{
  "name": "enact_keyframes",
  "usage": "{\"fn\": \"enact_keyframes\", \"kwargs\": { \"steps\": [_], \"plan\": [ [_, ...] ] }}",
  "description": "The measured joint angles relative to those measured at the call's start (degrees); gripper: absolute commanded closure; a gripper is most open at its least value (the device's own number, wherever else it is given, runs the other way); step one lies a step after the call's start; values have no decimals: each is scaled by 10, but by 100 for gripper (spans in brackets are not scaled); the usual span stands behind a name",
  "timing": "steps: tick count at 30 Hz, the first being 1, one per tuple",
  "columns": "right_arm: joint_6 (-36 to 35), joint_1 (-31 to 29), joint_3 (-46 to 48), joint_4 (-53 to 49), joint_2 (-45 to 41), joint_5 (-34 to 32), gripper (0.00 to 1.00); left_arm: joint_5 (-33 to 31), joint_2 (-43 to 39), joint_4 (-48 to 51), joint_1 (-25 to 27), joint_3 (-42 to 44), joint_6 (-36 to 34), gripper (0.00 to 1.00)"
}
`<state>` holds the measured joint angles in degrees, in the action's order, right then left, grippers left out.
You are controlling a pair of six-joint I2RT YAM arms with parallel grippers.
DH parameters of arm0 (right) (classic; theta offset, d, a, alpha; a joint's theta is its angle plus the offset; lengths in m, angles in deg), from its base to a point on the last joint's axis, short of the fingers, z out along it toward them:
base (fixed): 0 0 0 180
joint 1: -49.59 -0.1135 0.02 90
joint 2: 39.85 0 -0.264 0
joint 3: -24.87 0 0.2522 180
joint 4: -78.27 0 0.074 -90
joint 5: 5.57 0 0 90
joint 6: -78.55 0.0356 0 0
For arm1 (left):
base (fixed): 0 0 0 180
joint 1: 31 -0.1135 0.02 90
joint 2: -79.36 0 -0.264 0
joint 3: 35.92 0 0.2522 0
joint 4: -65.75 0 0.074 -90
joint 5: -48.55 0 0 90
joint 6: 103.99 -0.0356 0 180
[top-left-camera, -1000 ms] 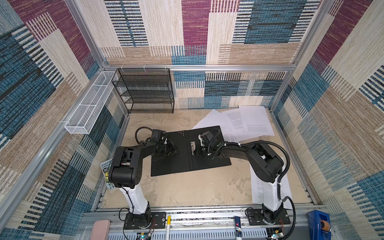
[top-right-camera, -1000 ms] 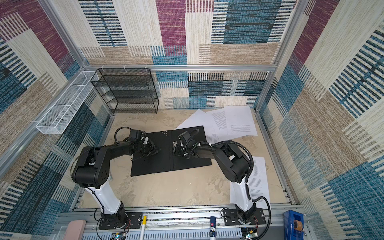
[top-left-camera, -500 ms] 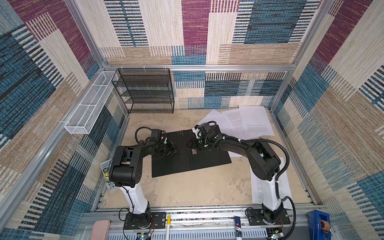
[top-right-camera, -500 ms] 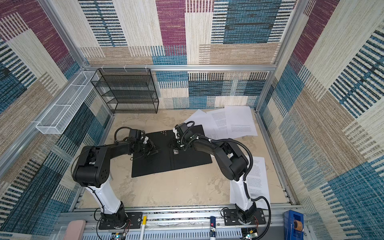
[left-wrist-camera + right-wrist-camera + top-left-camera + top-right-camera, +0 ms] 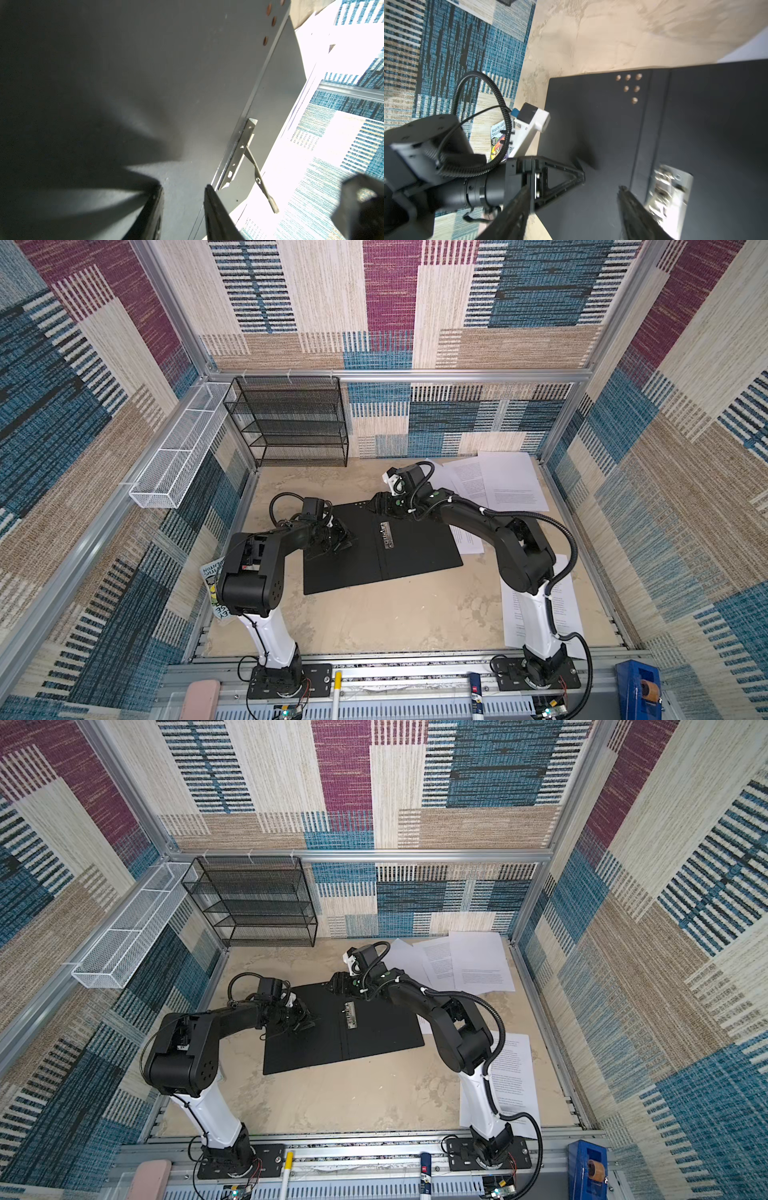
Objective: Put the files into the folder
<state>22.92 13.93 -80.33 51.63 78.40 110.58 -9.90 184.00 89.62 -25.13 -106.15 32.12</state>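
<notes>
The left tool [image 5: 184, 193] had its two fingers [image 5: 153, 207] a narrow gap apart with nothing between them; through the gap I saw only the black inside of the folder [image 5: 415, 556]. In both top views it sat low over the folder's left leaf [image 5: 343, 538] [image 5: 305, 1019]. From the right wrist view one fingertip looked to be down on that leaf, though I could not be sure it was touching.

The right tool [image 5: 574, 187] was spread wide and held nothing. In a top view it hung over the folder's far edge [image 5: 374, 504], close to the spine.

The folder lay opened flat in the middle of the table [image 5: 374, 622], black side up. Its metal clip [image 5: 239, 153] sat on the spine, with a thin lever angled away from the plate. The right wrist view showed the clip only as a blur.

The files [image 5: 511, 485] lay fanned out in the table's far right corner, outside the folder. Another sheet [image 5: 469, 541] lay against the folder's right edge; I could not tell whether it was tucked under. A printed sheet [image 5: 567, 605] lay beside the right arm's base. The colourful paperback book [image 5: 498, 141] lay at the table's left edge, partly under the left arm.
</notes>
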Motion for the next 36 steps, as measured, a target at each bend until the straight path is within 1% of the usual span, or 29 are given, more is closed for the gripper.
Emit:
{"fn": "enact_keyframes", "kwargs": {
  "steps": [1,3,4,5,7,11,15,20,24,32,36],
  "plan": [
    [-2,0,29,-1,-23,-3,56,-1,0,3,0,-1,0,64],
    [-11,0,94,6,-69,-4,80,-2,0,8,0,-3,0,63],
    [-12,0,122,9,-85,-3,88,-2,-1,9,0,-3,0,63],
    [-12,0,152,12,-99,-2,92,-1,-2,10,-1,-3,0,63],
    [-12,-3,200,18,-115,0,98,-1,-4,12,-1,-1,0,62],
    [-5,-9,260,32,-115,9,99,-1,-7,15,-2,0,0,59],
    [1,-16,245,59,-87,26,99,-1,-9,17,-2,1,0,55],
    [1,-17,179,71,-38,36,99,4,-10,14,-2,1,0,46],
    [1,-16,136,70,-3,38,99,6,-13,11,-3,4,0,41],
    [-9,-1,22,46,68,41,99,7,-15,12,-6,5,-2,40],
    [-19,12,-68,28,118,46,99,8,-15,12,-8,7,-2,40]
  ]
}}
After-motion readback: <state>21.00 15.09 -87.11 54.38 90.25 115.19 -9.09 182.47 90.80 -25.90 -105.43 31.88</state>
